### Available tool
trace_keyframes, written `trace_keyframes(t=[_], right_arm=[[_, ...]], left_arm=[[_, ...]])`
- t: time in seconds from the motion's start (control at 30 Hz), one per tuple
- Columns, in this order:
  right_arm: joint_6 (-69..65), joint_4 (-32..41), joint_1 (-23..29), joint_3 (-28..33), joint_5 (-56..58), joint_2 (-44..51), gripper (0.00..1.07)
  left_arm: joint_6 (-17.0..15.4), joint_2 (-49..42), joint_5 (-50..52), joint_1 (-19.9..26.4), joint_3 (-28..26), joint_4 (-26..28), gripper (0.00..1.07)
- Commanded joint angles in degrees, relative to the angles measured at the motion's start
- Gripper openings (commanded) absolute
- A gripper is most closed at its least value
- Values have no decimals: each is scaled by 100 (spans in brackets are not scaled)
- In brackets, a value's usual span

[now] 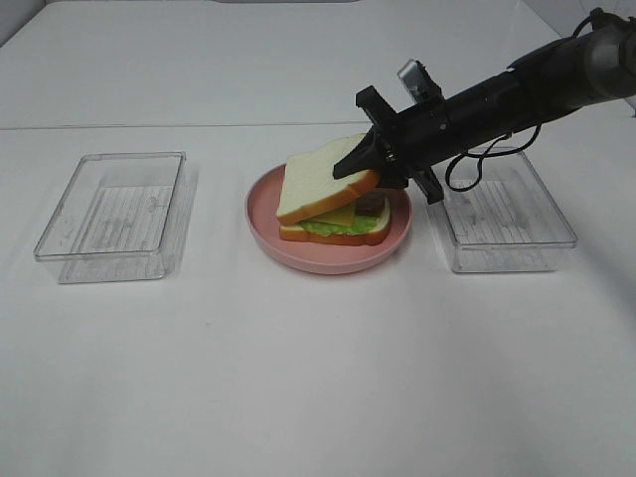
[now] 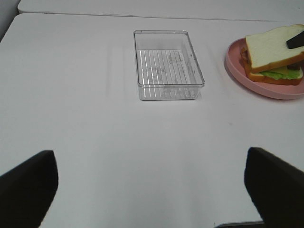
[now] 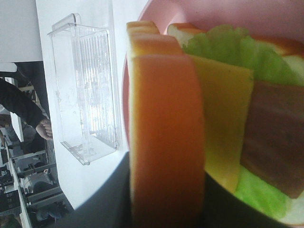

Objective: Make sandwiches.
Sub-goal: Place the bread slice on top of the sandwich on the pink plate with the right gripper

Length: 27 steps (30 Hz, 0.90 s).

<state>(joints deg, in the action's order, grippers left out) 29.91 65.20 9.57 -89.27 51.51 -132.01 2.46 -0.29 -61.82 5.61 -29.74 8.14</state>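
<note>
We pinch the top bread by its crust edge with our right claw. It looks light and stiff. Our left claw hangs wide apart.

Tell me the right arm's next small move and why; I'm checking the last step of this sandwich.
Probably lower the top slice flat onto the fillings, then open the jaws. The right gripper holds the slice by its crust, tilted, its held edge raised above the cheese and bacon while the far edge already rests on the stack on the plate.
</note>
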Motion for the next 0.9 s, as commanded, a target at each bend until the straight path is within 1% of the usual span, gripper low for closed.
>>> trace_keyframes(t=[0.03, 0.07, 0.1, 0.13, 0.17, 0.27, 0.33, 0.4, 0.43, 0.47, 0.5, 0.53, 0.6, 0.63, 0.67, 0.7, 0.73, 0.77, 0.8, 0.87, 0.9], right_arm=[[-40, -126, -17, -34, 29, 0, 35], [-40, -126, -17, -34, 29, 0, 41], [-40, -126, -17, -34, 29, 0, 41], [-40, -126, -17, -34, 29, 0, 52], [-40, -143, -17, -34, 52, 17, 58], [-52, -195, -17, -34, 52, 34, 59], [-355, -579, -17, -34, -29, 166, 60], [-435, -722, -17, -34, -74, 212, 60], [-596, -1020, -17, -34, -109, 286, 60], [-596, -1020, -17, -34, -109, 286, 60], [-779, -1324, -17, -34, -143, 361, 60], [-779, -1324, -17, -34, -143, 361, 60], [-997, -1742, -17, -34, -235, 487, 60], [-997, -1742, -17, -34, -235, 487, 60], [-1180, -2011, -17, -34, -269, 567, 62], [-1180, -2011, -17, -34, -269, 567, 62], [-1289, -2172, -17, -34, -281, 613, 65], [-1438, -2464, -17, -34, -281, 699, 72], [-1438, -2464, -17, -34, -281, 699, 72], [-1518, -2796, -17, -34, -206, 859, 77], [-1518, -2796, -17, -34, -206, 859, 77]], left_arm=[[0, -126, 57, 23, 17, 63, 102], [0, -126, 57, 23, 17, 63, 102], [0, -126, 57, 23, 17, 63, 102], [0, -126, 57, 23, 17, 63, 102], [0, -126, 57, 23, 17, 63, 102], [0, -126, 57, 23, 17, 63, 102], [0, -126, 57, 23, 17, 63, 102], [0, -126, 57, 23, 17, 63, 102], [0, -126, 57, 23, 17, 63, 102], [0, -126, 57, 23, 17, 63, 102], [0, -126, 57, 23, 17, 63, 102], [0, -126, 57, 23, 17, 63, 102], [0, -126, 57, 23, 17, 63, 102], [0, -126, 57, 23, 17, 63, 102], [0, -126, 57, 23, 17, 63, 102], [0, -126, 57, 23, 17, 63, 102], [0, -126, 57, 23, 17, 63, 102], [0, -126, 57, 23, 17, 63, 102], [0, -126, 57, 23, 17, 63, 102], [0, -120, 57, 23, 17, 63, 102], [0, -120, 57, 23, 17, 63, 102]])
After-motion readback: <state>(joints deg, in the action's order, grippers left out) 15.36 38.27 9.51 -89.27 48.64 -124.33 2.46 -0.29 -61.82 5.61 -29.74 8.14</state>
